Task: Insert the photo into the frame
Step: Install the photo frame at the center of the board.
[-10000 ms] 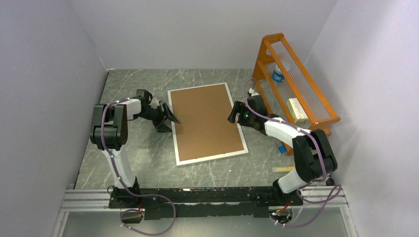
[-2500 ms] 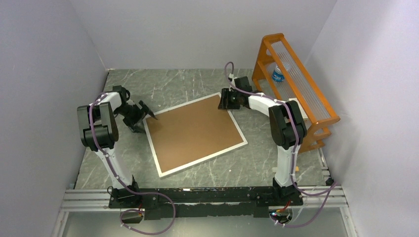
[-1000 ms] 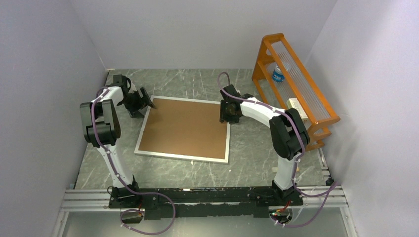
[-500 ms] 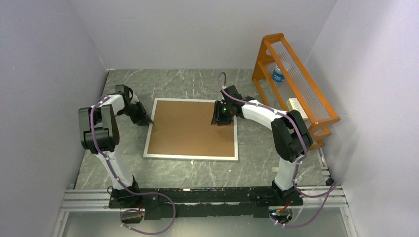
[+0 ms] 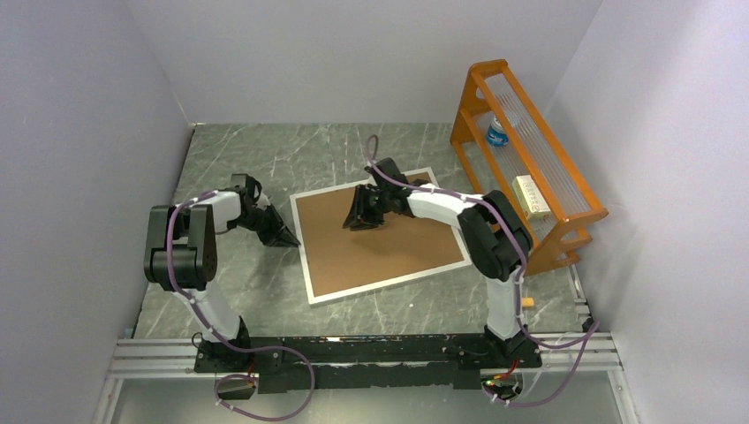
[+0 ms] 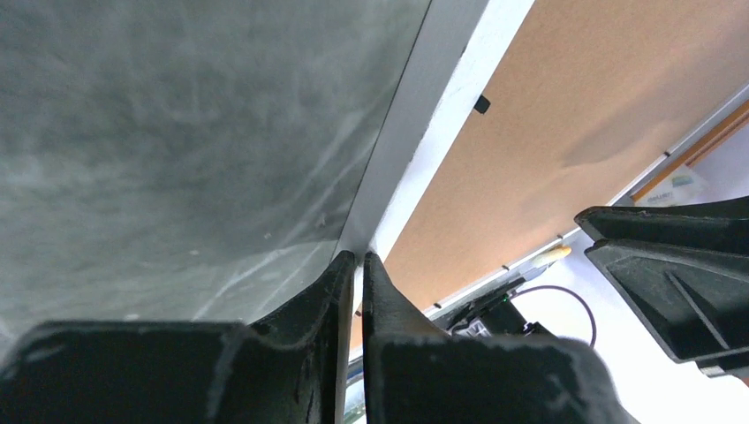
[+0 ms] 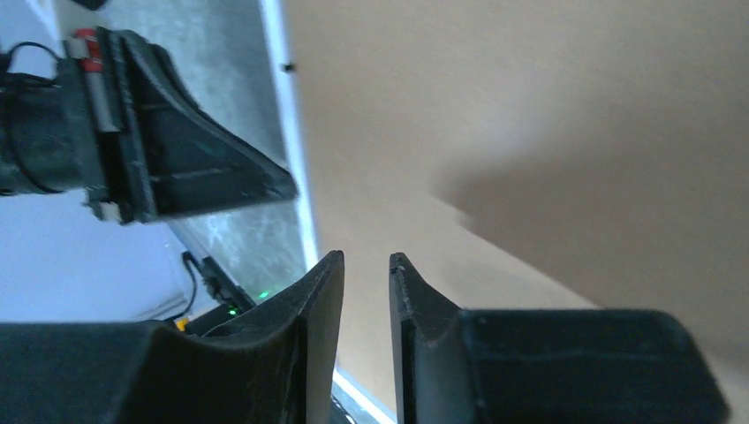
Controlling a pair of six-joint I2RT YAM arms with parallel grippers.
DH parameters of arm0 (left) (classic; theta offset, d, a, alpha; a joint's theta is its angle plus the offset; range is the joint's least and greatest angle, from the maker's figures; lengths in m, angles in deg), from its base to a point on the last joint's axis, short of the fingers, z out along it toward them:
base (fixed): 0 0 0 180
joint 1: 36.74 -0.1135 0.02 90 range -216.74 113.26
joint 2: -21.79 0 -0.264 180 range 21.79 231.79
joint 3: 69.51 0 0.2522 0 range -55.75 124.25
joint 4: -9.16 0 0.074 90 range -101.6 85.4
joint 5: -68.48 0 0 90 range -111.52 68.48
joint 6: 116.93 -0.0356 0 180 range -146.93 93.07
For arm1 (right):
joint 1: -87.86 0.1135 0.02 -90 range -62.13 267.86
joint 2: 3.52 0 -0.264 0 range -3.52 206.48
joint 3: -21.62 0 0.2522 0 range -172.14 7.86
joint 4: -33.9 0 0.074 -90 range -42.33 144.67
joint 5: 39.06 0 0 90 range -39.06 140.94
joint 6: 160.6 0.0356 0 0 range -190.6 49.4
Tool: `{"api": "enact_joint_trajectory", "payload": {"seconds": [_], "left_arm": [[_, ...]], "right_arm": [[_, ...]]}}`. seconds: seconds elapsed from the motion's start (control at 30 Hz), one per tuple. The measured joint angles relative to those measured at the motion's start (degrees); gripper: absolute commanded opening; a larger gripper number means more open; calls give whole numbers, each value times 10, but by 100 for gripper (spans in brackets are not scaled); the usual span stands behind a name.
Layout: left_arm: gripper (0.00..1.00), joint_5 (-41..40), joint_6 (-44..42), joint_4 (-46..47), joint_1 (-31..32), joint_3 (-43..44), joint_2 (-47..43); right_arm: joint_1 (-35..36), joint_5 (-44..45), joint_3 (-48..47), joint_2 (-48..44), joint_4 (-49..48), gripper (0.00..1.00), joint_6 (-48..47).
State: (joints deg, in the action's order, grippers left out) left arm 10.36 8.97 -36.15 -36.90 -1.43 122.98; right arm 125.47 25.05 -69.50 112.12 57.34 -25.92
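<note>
My left gripper [image 6: 353,259] had just pinched together at the frame [image 6: 437,97] edge. My right gripper [image 7: 366,258] was narrowly apart over the frame, which the left had swung askew, backing board [image 7: 530,106] still on.

The table [image 5: 265,159] is grey stone-patterned, walled in on three sides. The frame [image 5: 390,282] lies flat near its middle, turned askew to the table edges, with the brown backing board [image 5: 389,247] facing up. An orange rack [image 5: 570,240] stands along the right edge, reaching toward the far right corner. Near the right edge, closer in, lies a small yellowish object [image 5: 530,303] — too small to identify. A metal rail [image 5: 353,358] spans the near edge.
</note>
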Motion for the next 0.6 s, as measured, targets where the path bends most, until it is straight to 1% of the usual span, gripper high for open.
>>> {"api": "enact_joint_trajectory", "payload": {"seconds": [0.07,0.1,0.13,0.17,0.2,0.27,0.33,0.4,0.43,0.5,0.53,0.6], "left_arm": [[35,2,10,6,6,-9,-6],[43,3,11,8,6,-12,-7],[48,-1,15,11,6,-16,-7],[50,2,17,12,6,-21,-5],[50,9,24,12,7,-24,-5],[47,17,29,14,8,-24,-4],[41,23,31,13,8,-23,2],[31,38,34,10,8,-22,16],[22,45,37,6,7,-21,23],[12,66,39,4,5,-20,33],[8,75,37,3,5,-20,37],[4,89,38,-3,2,-21,39]], "right_arm": [[12,-14,-24,24,-21,23,17],[17,-22,-36,36,-34,20,26],[22,-33,-50,51,-50,18,37],[25,-43,-63,65,-63,17,45],[27,-53,-79,79,-71,15,54],[30,-68,-106,105,-89,14,67],[32,-86,-131,130,-101,14,79],[34,-103,-156,154,-115,13,89],[35,-113,-168,167,-122,13,94],[37,-125,-177,183,-136,12,103],[39,-132,-180,190,-141,9,107],[41,-141,-188,204,-146,5,113]]}}
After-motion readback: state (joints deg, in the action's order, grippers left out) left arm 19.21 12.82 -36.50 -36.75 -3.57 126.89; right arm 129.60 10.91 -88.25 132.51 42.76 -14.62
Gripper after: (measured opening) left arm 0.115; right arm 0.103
